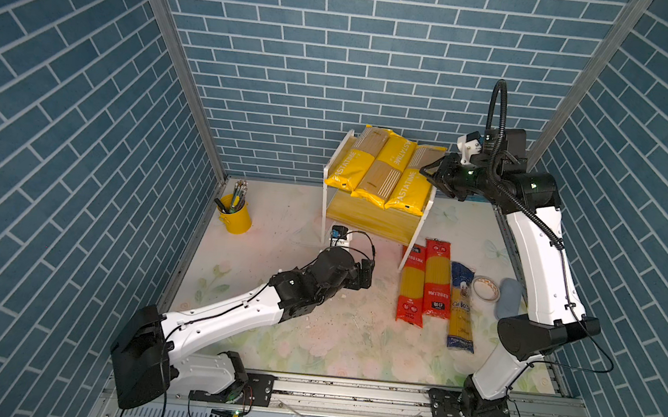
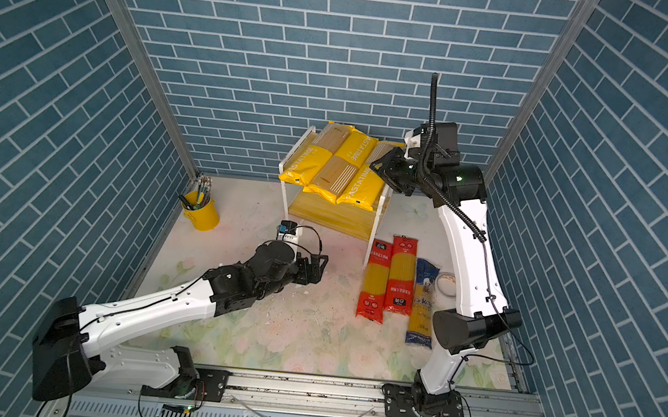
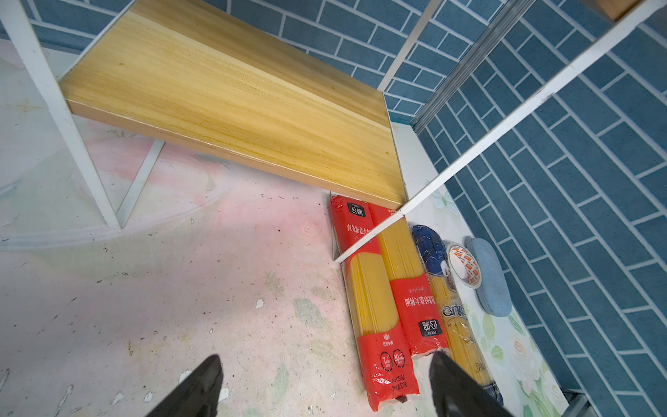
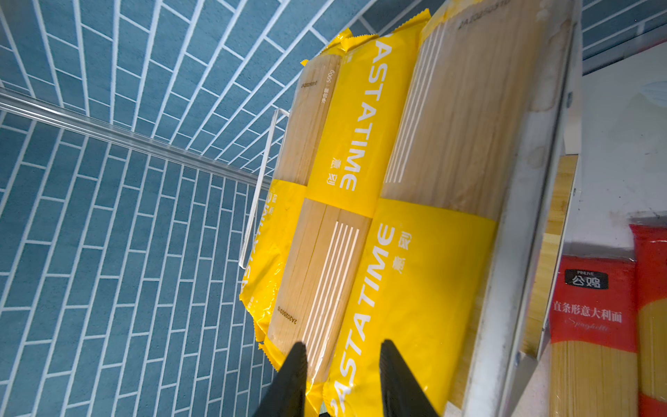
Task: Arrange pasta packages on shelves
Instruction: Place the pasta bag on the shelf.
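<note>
Three yellow-and-tan PASTATIME pasta packages (image 1: 384, 168) (image 2: 343, 164) (image 4: 361, 144) lie side by side on the top board of the shelves (image 1: 334, 163). The lower board (image 1: 373, 217) (image 3: 234, 97) is bare. Two red-ended packages (image 1: 437, 282) (image 3: 375, 310) and a blue-ended one (image 1: 461, 309) lie on the table right of the rack. My right gripper (image 1: 432, 171) (image 4: 343, 343) hovers at the rightmost top bag, its jaws a little apart and nothing between them. The left gripper (image 1: 365, 273) (image 3: 326, 355) is wide open high over the table, left of the red bags.
A yellow pencil cup (image 1: 235, 212) stands at the back left corner. A tape roll (image 1: 485, 289) and a blue-grey oval pad (image 1: 509, 297) lie right of the blue-ended bag, under the right arm. Brick-patterned walls close in three sides.
</note>
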You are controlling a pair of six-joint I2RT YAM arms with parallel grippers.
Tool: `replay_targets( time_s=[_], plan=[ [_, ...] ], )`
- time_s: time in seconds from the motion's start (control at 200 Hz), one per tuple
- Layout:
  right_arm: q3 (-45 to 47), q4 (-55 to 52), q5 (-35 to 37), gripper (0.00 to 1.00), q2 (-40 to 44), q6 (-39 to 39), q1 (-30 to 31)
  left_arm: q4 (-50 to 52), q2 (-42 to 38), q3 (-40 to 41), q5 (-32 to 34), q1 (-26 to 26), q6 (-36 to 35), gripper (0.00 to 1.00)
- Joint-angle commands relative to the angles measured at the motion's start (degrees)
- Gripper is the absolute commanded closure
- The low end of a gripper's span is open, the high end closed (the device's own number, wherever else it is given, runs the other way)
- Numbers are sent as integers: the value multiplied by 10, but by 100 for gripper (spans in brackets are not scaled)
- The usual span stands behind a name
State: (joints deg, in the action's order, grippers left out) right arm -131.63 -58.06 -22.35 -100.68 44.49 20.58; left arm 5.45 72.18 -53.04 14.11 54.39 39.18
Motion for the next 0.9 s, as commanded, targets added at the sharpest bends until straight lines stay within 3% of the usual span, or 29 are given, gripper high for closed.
replay_targets(
  time_s=[0.0, 0.245, 0.66, 0.78, 0.895],
  plan=[
    [25, 13, -12, 66, 7, -9, 2, -5, 12, -6, -2, 3, -4, 10],
    [45, 21, -21, 68, -11, -21, 1, -11, 15, -1, -3, 6, -5, 10],
    [57, 14, -20, 67, 67, -65, -24, -1, 62, -34, -8, 29, -29, 10],
    [133, 27, -26, 67, 128, -70, -62, 0, 70, -32, -8, 33, -32, 10],
    [269, 69, -34, 67, 207, -54, -112, 7, 77, -41, -6, 33, -44, 10]
  ],
)
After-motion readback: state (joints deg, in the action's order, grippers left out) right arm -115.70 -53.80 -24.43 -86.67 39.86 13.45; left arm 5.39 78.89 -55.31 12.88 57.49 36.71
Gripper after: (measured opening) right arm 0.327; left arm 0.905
